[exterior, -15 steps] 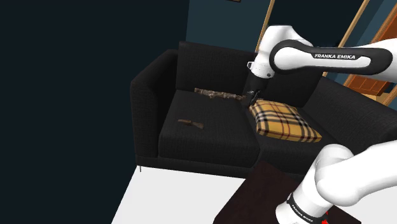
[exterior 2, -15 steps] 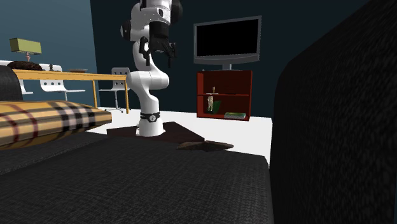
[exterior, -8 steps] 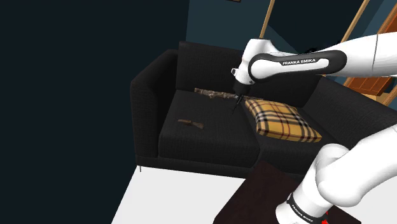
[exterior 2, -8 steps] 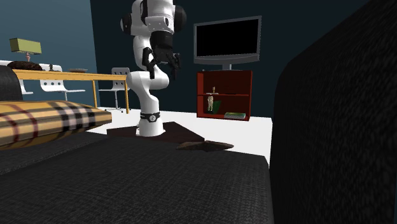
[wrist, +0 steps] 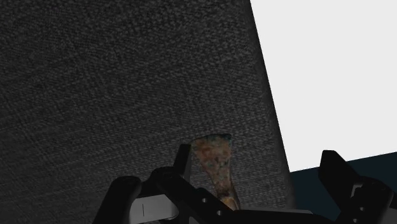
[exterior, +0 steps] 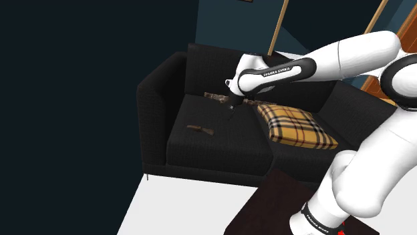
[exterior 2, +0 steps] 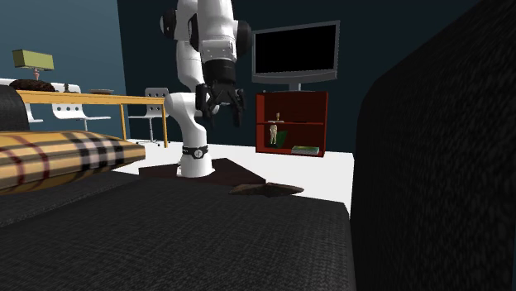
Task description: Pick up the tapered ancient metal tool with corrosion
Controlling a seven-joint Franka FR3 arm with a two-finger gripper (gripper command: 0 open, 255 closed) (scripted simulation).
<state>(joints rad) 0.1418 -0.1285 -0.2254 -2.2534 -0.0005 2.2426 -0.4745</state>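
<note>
A black sofa (exterior: 220,143) stands on a white floor (exterior: 180,213) before a dark blue wall (exterior: 227,23). The corroded tool (exterior: 200,129) lies flat on the seat, left of centre in the shoulder view, near the front edge. The claw (exterior 2: 221,116) hangs above the seat, fingers spread, grasping nothing. A plaid cushion (exterior: 297,127) lies centre right. A television (exterior 2: 296,51) tops a red shelf (exterior 2: 291,124).

Noting the tool (wrist: 215,159) is showing mottled brown, with rust-orange and teal-green speckling. The sofa (exterior: 220,137) is reading black with a fine woven grain. The cushion (exterior: 297,127) is wearing tan plaid with black and white stripes. My claw (exterior 2: 221,114) is looking mostly black, and the floor (wrist: 331,76) white.
</note>
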